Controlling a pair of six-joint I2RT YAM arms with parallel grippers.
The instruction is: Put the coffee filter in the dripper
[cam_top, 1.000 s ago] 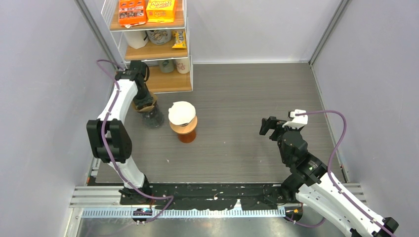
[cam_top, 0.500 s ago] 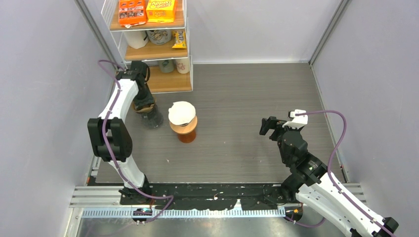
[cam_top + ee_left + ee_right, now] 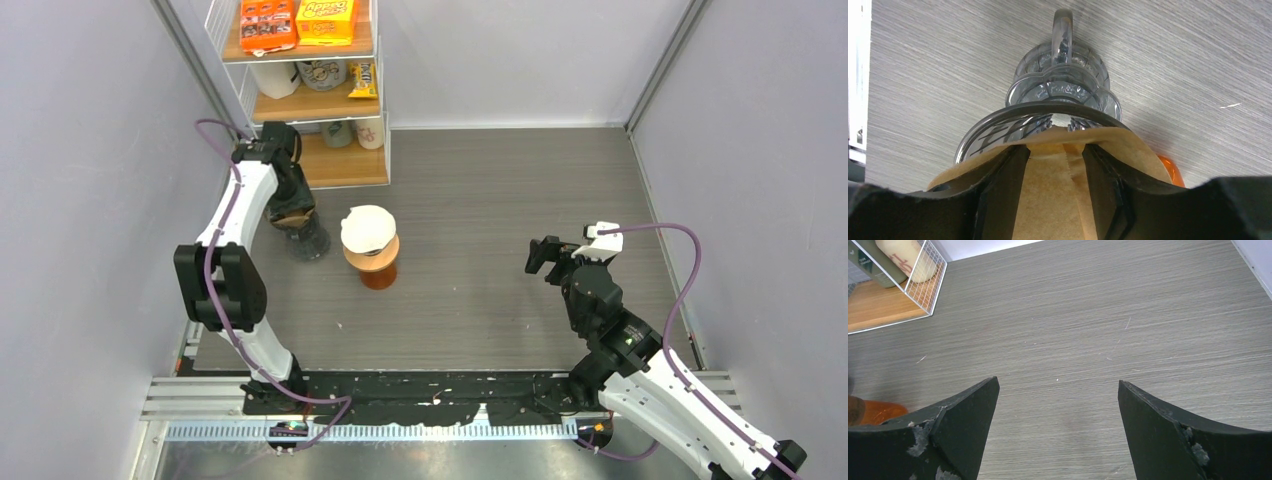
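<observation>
A clear grey dripper [image 3: 1058, 90] with a handle stands on the table, left of centre in the top view [image 3: 312, 243]. A brown paper coffee filter [image 3: 1053, 200] sits in its mouth, its upper edge over the far rim. My left gripper [image 3: 1054, 150] is right above the dripper [image 3: 294, 213]. Its two fingers [image 3: 1003, 190] are spread apart inside the filter cone and do not pinch the paper. My right gripper [image 3: 1058, 385] is open and empty over bare table at the right [image 3: 545, 256].
An orange dripper holding a white filter [image 3: 369, 240] stands just right of the clear one; its edge shows in both wrist views [image 3: 1170, 170] [image 3: 873, 412]. A wire-and-wood shelf [image 3: 310, 90] with boxes and cups stands at the back left.
My left gripper has opened wider over the clear dripper. The right arm has not moved.
</observation>
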